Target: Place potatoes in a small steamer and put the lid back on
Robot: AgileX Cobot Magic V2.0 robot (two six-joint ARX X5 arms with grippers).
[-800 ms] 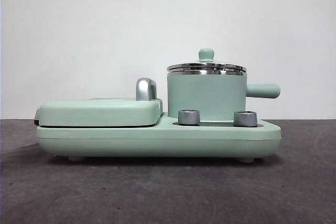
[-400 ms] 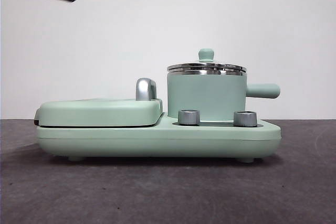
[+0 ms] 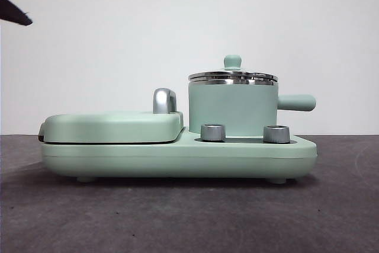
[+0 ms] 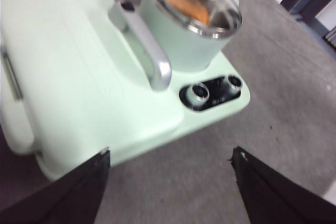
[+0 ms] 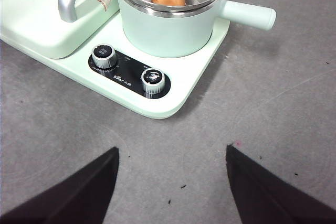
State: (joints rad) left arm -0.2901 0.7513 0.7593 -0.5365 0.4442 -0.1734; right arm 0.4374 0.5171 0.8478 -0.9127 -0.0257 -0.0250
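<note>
Front view: lid [image 3: 233,76] on small steamer [image 3: 233,108] (potato [image 4: 185,3] inside); left gripper [image 4: 170,157] agape, right gripper out of view.

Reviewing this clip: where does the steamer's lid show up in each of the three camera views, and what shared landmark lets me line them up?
Front view: the lid sits on the small steamer, right of centre, knob up.
Left wrist view: at the top edge, blurred, the potato orange beneath its glass.
Right wrist view: only its steel rim at the top edge; the knob is cut off.
Shared landmark: the two control knobs in front of the steamer.
</note>
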